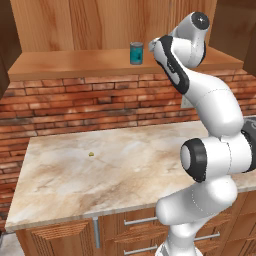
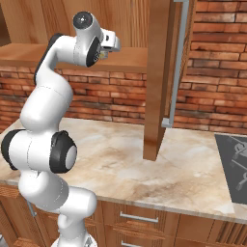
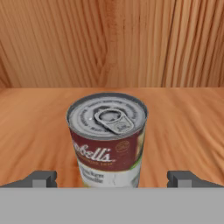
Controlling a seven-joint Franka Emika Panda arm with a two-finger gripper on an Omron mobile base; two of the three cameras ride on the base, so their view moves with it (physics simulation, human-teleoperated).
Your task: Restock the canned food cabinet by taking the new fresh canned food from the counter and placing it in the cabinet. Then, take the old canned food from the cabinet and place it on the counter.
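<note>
**End effector lined up on the old can, fingers wide apart**

Nearest the hand camera, the end effector (image 3: 112,178) has its two dark fingertips (image 3: 41,178) spread wide, one on each side of the old canned food (image 3: 107,140). Neither tip touches it. That spread likely gives clearance for sliding around the can's body before closing, and the level, head-on approach suits a side grasp on an upright can.

The can stands on the cabinet (image 3: 183,118) shelf board, its pull-tab top up and its reddish label band facing the hand, with the wood-panel back well behind it.

From the left base view, the new fresh canned food (image 1: 136,53) stands upright on the same shelf, just beside the raised arm. Judging by that, the restocking half looks complete, and the retrieval is now in hand.

Below, the counter (image 1: 75,175) lies open, offering plenty of bare marble for setting the old can down. A small speck (image 1: 91,154) sits on it.
</note>
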